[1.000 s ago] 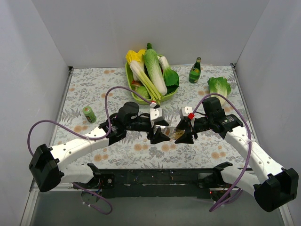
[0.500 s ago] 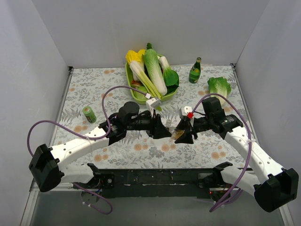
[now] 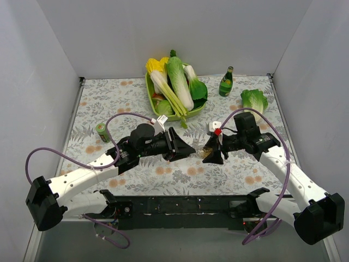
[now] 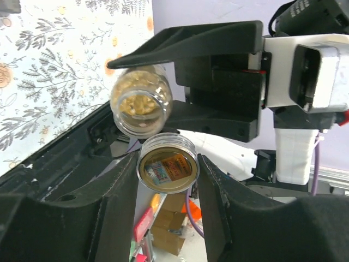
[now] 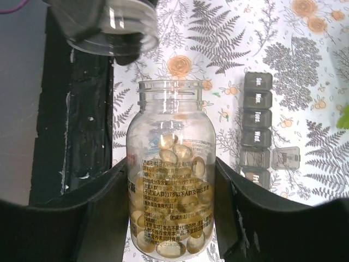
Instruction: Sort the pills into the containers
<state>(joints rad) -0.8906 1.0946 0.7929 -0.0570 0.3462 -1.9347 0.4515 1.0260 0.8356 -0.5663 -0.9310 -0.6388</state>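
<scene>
My right gripper (image 3: 211, 154) is shut on a clear open pill bottle (image 5: 172, 202), half full of yellow softgel pills, and holds it above the table. My left gripper (image 3: 184, 148) is shut on the bottle's round lid (image 4: 166, 169), held just clear of the bottle's mouth (image 4: 140, 106). The lid also shows in the right wrist view (image 5: 112, 27). The containers (image 5: 256, 117), a strip of grey day-marked compartments, lie on the floral cloth beyond the bottle, with one flap open (image 5: 285, 158). In the top view the strip is hidden by the grippers.
A green tray (image 3: 156, 112) of vegetables stands at the back centre. A green bottle (image 3: 226, 82) and a lettuce (image 3: 254, 100) are at the back right. A small green can (image 3: 102, 131) lies at the left. Grey walls enclose three sides.
My left gripper has turned beside the bottle, taking the lid off it. The right gripper still holds the bottle in nearly the same place.
</scene>
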